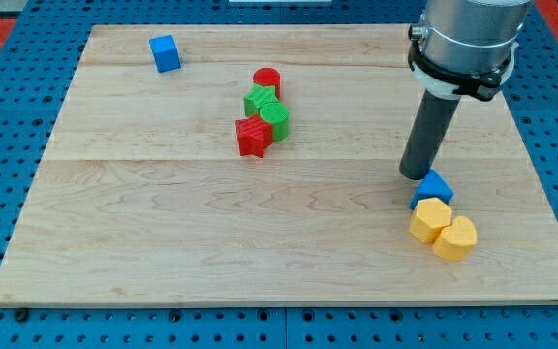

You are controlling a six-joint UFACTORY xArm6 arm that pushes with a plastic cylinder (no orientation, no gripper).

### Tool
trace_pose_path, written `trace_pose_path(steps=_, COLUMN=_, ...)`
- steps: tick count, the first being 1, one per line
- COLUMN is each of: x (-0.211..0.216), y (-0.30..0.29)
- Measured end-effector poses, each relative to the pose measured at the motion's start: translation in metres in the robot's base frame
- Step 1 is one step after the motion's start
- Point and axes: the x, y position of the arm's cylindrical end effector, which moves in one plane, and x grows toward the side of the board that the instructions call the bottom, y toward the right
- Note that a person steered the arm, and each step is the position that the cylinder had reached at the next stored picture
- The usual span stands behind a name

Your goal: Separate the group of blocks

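Observation:
My tip (415, 174) rests on the wooden board (163, 233) at the view's right, just above and left of a blue triangular block (434, 186), close to or touching it. Below that block sit a yellow hexagonal block (430, 220) and a yellow heart-shaped block (455, 238), packed together. Near the board's centre top is a second cluster: a red cylinder (266, 80), a green star-like block (258, 101), a green cylinder-like block (276, 117) and a red star block (253, 137), all touching.
A blue cube (166, 52) stands alone at the view's top left. The arm's grey body (468, 39) hangs over the board's top right. Blue perforated table surrounds the board.

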Motion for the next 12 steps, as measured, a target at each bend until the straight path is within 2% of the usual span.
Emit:
trace_pose_path(steps=1, x=-0.005, y=0.007)
trace_pose_path(steps=3, x=-0.116, y=0.009)
trace_pose_path(steps=4, x=-0.151, y=-0.014)
trace_pose_path(steps=6, x=-0.178, y=-0.164)
trace_pose_path(steps=7, x=-0.153, y=-0.226)
trace_pose_path(steps=8, x=-0.095, y=-0.206)
trace_pose_path(steps=9, x=-0.082, y=-0.194)
trace_pose_path(steps=10, x=-0.055, y=-0.149)
trace_pose_path(steps=12, x=-0.046, y=-0.144)
